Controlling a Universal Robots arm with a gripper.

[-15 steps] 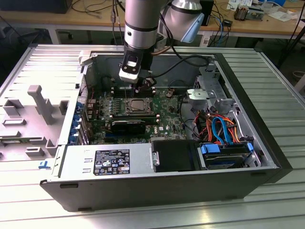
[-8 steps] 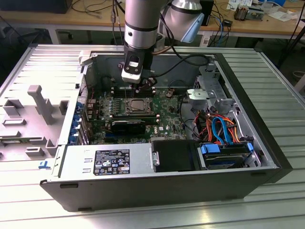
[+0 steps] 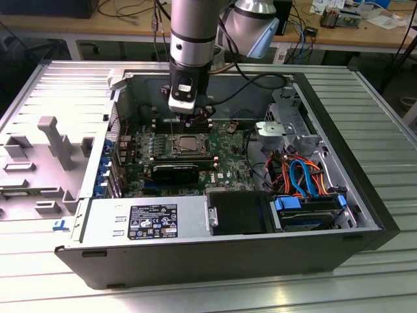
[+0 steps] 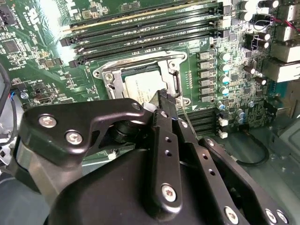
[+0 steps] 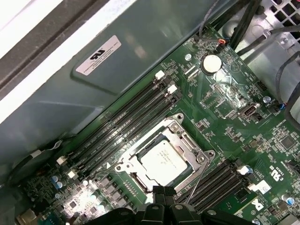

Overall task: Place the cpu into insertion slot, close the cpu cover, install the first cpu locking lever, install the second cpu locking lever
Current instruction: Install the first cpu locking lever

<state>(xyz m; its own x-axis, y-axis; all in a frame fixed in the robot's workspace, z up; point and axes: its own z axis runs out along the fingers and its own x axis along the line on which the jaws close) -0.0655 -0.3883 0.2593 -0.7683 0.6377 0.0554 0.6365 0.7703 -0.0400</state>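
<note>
Nearest, along the front wall of the open black metal computer case [image 3: 195, 261] lying on the ribbed aluminium desk [image 3: 384, 169], sits the grey box-shaped power supply [image 3: 146, 222]. Beyond it lies the green motherboard [image 3: 228, 166]. At its middle the small square silver-grey cpu [image 5: 164, 161] is seated in the square dark insertion slot [image 5: 139, 179]. The thin silver window-frame cpu cover [image 5: 186, 140] lies flat around the chip, so the placing and the cover closing look done. Just beside the socket a thin bare metal rod [image 5: 197, 182] slants up off the board. It is probably a locking lever not yet latched, though it is too fine to be sure. The step in hand, as I judge it, is therefore the first lever.

The black gripper [image 3: 199, 122] hangs just above the socket. In both wrist views its jaws are drawn together with no real gap and nothing seen between them. Their tips sit close over the cover's edge without clearly touching it. Working a lever from here would call for the closed tips to bear on the rod, press it down and carry it sideways under its catch. That has to be done without scraping the chip or the long black memory slots [image 5: 131, 122] flanking the socket. Farthest stands the grey inner wall of the case [image 3: 150, 98].
</note>
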